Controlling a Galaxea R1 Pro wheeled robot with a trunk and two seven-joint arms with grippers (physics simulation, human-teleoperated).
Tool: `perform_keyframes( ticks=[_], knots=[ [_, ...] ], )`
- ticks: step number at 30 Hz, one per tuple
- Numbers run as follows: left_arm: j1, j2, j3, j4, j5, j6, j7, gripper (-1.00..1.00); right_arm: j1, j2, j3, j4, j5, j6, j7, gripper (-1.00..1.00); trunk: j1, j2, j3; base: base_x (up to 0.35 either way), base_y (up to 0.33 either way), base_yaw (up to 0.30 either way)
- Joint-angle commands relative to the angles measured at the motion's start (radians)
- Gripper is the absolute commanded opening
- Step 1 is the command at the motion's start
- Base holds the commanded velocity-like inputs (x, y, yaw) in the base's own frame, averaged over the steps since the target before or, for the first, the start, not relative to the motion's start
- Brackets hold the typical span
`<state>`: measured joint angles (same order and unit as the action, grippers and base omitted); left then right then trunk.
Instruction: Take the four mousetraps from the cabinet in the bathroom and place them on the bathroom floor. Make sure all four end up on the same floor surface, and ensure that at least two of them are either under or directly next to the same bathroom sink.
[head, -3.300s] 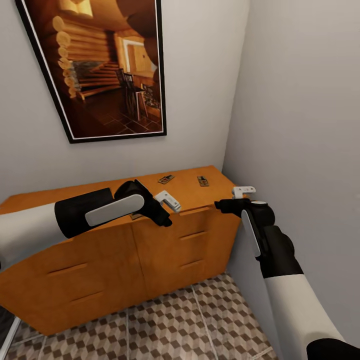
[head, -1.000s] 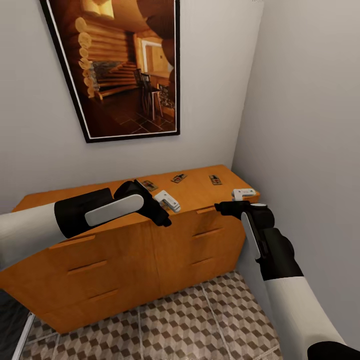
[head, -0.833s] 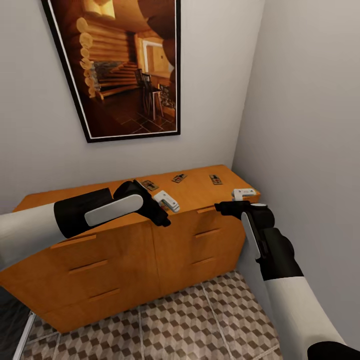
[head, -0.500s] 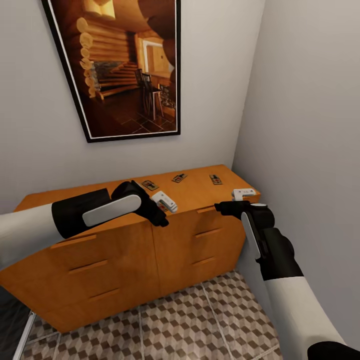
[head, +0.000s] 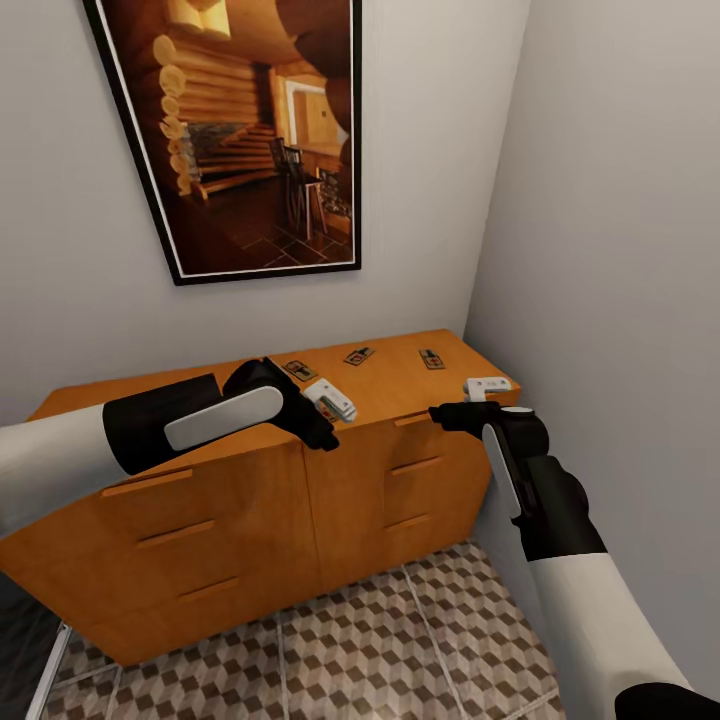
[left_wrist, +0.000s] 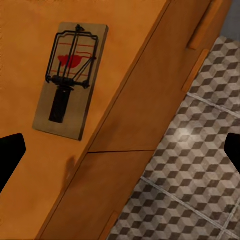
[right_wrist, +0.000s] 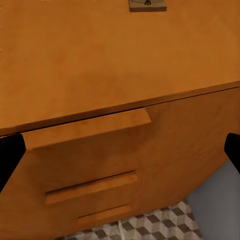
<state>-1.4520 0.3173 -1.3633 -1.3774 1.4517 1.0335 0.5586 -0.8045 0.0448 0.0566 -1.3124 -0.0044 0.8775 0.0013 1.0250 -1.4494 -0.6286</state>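
Three small mousetraps lie at the back of the orange cabinet (head: 200, 520) top: one (head: 298, 369) to the left, one (head: 357, 355) in the middle, one (head: 431, 359) to the right. The left wrist view looks down on a mousetrap (left_wrist: 70, 80) with a dark wire bar and red mark, lying close to the top's front edge. My left gripper (head: 333, 401) hovers open above that edge, its fingers wide apart. My right gripper (head: 487, 386) is open near the cabinet's right front corner, and a mousetrap (right_wrist: 147, 5) lies beyond it. The cube-patterned bathroom floor (head: 350, 650) spreads below.
A framed picture of a log cabin (head: 250, 140) hangs above the cabinet. A grey wall (head: 620, 250) closes in right beside the cabinet and my right arm. The cabinet front has drawer fronts with slot handles (right_wrist: 90, 187).
Since 3.3 s ago the view has panned, shifting the cabinet rightward in the picture. In the last second my left gripper crept slightly left and farther over the cabinet top. The right arm held still.
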Motion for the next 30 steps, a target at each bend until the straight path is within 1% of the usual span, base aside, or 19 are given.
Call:
perform_keyframes(
  ticks=[1,12,19,30],
  knots=[
    [-0.001,0.001,-0.002,-0.001,0.01,-0.001,0.01,1.0,-0.001,0.0,0.0,-0.001,0.0,0.005,0.0,1.0,0.0,-0.001,-0.001,0.051,0.044,0.0],
    [-0.001,0.004,-0.002,-0.001,0.01,-0.001,0.01,1.0,-0.001,0.0,0.0,-0.001,0.0,0.005,0.0,1.0,0.0,-0.001,-0.001,0.161,0.156,0.0],
    [-0.002,0.001,-0.002,0.001,0.01,-0.001,0.01,1.0,-0.001,0.001,0.0,-0.001,0.0,0.005,0.0,1.0,0.0,-0.001,-0.001,0.199,0.154,0.0],
    [-0.002,0.001,-0.002,0.0,0.01,-0.001,0.011,1.0,0.0,0.001,0.0,-0.001,0.0,0.005,0.0,1.0,0.0,-0.001,-0.001,0.033,0.024,0.0]
  ],
)
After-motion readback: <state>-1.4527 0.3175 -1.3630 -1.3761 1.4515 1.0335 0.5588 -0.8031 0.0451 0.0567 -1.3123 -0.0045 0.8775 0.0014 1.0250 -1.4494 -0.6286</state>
